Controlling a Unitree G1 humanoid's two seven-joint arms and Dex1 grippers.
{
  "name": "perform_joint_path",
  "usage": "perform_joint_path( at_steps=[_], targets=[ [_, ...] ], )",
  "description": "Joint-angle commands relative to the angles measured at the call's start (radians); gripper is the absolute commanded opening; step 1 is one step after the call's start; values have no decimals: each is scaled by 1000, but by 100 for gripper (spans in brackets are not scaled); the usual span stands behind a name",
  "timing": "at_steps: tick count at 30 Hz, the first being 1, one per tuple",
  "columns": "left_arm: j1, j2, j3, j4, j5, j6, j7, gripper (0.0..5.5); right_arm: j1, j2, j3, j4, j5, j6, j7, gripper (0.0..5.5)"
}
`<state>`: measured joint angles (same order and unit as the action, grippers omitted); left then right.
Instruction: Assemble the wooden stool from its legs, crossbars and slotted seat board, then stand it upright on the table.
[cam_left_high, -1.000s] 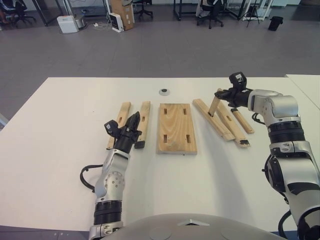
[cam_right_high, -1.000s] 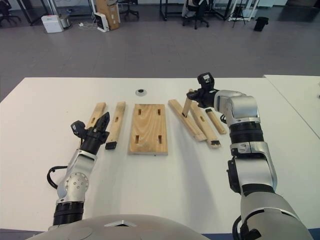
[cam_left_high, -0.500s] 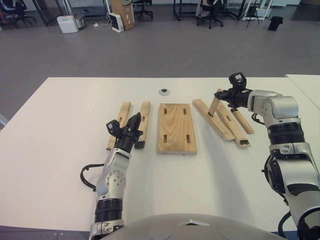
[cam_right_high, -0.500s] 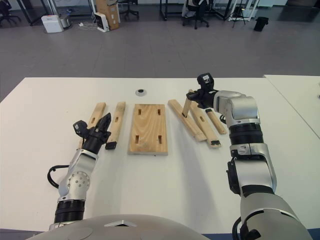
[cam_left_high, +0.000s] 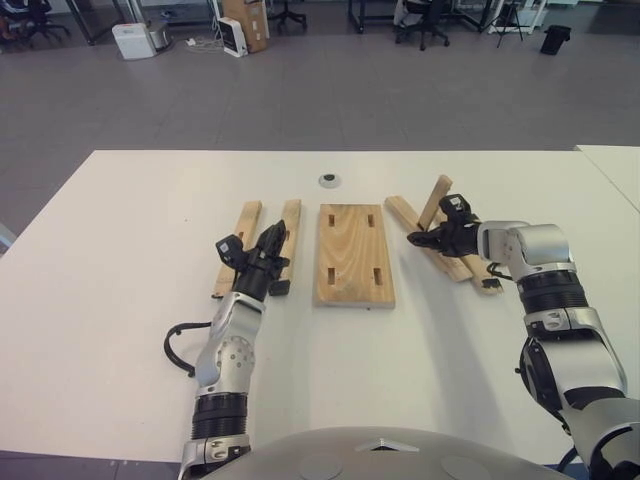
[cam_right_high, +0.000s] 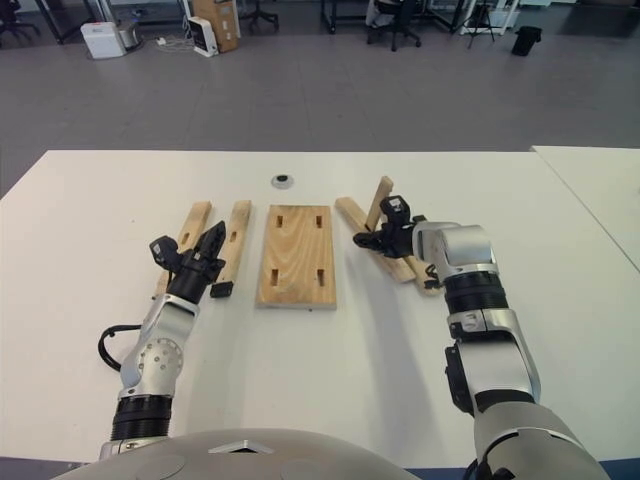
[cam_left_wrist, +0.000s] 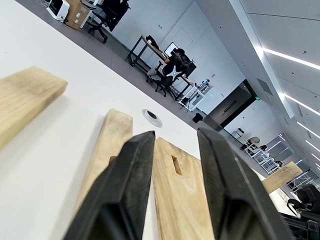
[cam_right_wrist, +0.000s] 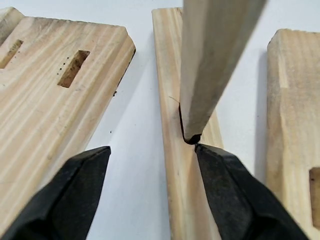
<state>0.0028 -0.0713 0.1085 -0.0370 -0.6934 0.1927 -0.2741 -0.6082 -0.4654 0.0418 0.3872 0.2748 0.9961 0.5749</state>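
Note:
The slotted seat board (cam_left_high: 354, 255) lies flat mid-table. Two legs (cam_left_high: 248, 226) (cam_left_high: 290, 222) lie side by side to its left. My left gripper (cam_left_high: 272, 240) hovers open over the inner leg's near end, its fingers (cam_left_wrist: 131, 165) holding nothing. Right of the board lie several more wooden pieces (cam_left_high: 462, 262). A short bar (cam_left_high: 436, 202) stands tilted there, its lower end (cam_right_wrist: 192, 132) resting on a lying piece (cam_right_wrist: 172, 100). My right gripper (cam_right_wrist: 152, 149) is low at that bar's foot, open and straddling the lying piece; one fingertip (cam_right_wrist: 202, 150) is right beside the bar's end.
A small black round object (cam_left_high: 329, 181) sits on the table behind the board. A second white table (cam_left_high: 612, 165) adjoins at the far right. The white tabletop (cam_left_high: 120, 260) is bare on the left and along the front edge.
My right gripper has left the tilted bar's upper end, dropped to its foot near the table and opened. The bar stays tilted. My left gripper edged slightly to the right.

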Motion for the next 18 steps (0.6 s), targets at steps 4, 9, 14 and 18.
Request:
perform_joint_path(
  at_steps=[4, 9, 14, 18],
  targets=[
    [-7, -24, -6, 11, 15, 6, 5, 153, 39, -75, -31, -53, 8, -21, 58, 381],
    [-12, -16, -7, 14, 15, 13, 3, 153, 111, -80, -27, -94, 6, -8, 66, 381],
    [-13, -12, -10, 10, 15, 25, 3, 153, 167, -76, -4, -86, -26, -31, 50, 381],
    [-19, -8, -14, 12, 15, 38, -4, 153, 191, -85, 7, -78, -47, -57, 33, 350]
  ],
)
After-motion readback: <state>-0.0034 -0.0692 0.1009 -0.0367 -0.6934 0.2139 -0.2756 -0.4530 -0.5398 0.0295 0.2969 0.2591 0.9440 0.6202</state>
